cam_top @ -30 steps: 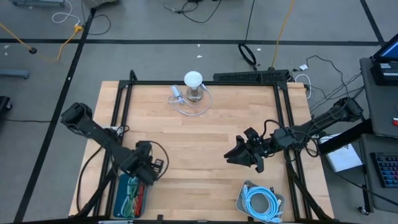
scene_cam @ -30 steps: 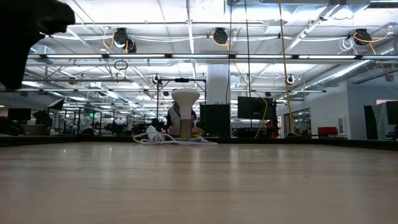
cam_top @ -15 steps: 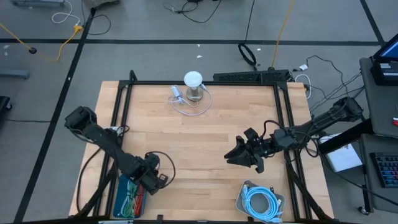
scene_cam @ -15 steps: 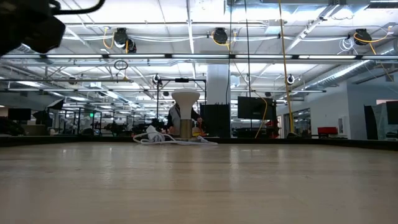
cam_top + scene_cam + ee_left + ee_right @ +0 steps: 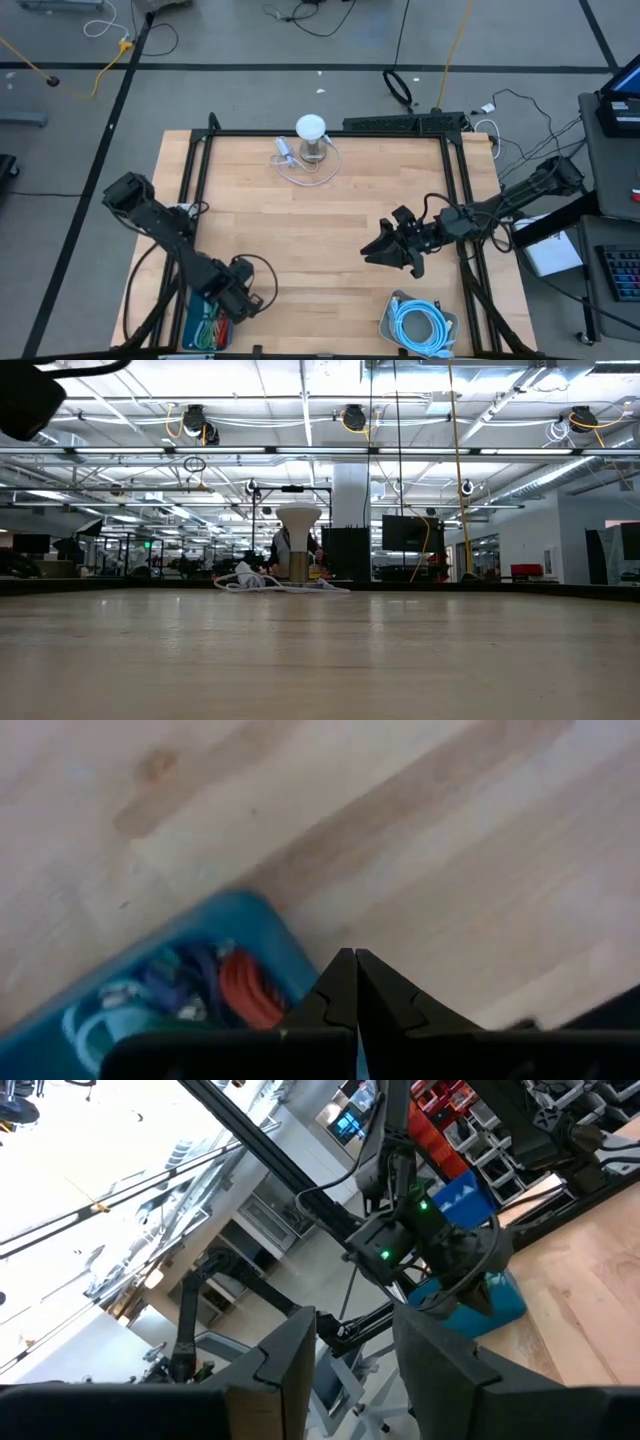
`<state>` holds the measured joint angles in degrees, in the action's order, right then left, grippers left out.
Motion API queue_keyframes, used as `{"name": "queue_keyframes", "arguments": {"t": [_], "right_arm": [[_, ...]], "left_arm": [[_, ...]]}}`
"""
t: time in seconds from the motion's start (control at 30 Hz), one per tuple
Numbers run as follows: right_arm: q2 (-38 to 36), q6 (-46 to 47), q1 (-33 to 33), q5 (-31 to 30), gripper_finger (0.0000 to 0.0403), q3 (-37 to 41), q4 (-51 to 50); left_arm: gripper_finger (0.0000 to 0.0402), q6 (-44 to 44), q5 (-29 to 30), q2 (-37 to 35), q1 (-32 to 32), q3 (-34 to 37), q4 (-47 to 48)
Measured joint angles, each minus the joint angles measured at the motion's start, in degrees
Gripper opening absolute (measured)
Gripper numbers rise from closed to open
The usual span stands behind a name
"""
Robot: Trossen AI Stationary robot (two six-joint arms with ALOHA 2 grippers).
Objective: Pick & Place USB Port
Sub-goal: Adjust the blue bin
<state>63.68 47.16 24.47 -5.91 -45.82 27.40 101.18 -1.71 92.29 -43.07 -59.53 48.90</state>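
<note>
Over the blue plastic bin (image 5: 207,318) of coloured cables at the table's near-left corner, the left gripper (image 5: 243,297) hovers with fingers closed and empty, likely needing to open and descend; right gripper (image 5: 385,247) waits half-open mid-table.

Seen from above, the blue bin (image 5: 205,322) at the table's lower left is partly covered by the left gripper (image 5: 240,300); its coloured cables are too small to tell apart. In the left wrist view those contents blur into red and blue shapes. The grey tray (image 5: 420,322) with a coiled light-blue cable (image 5: 418,325) is within view near the bottom edge. The small white item (image 5: 285,150) beside the white lamp (image 5: 311,136) at upper centre is too small to identify. In the low view only a dark arm part shows at the upper left corner, cropped by the frame.
</note>
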Motion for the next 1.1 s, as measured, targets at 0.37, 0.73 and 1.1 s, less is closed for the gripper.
{"name": "queue_keyframes", "arguments": {"t": [0.37, 0.73, 1.1], "right_arm": [[0.0, -0.28, 0.0, 0.02, 0.013, 0.0, -0.27], [0.0, -0.32, -0.15, 0.07, 0.013, 0.0, -0.71], [0.0, -0.33, -0.15, 0.22, 0.013, 0.0, -1.11]], "left_arm": [[0.0, 0.43, -4.07, 0.0, -2.08, 0.0, -0.23], [0.0, 0.19, -7.17, 0.0, -3.98, -0.02, -6.58], [0.0, 5.77, -10.41, 0.0, -8.36, -0.02, -8.51]]}}
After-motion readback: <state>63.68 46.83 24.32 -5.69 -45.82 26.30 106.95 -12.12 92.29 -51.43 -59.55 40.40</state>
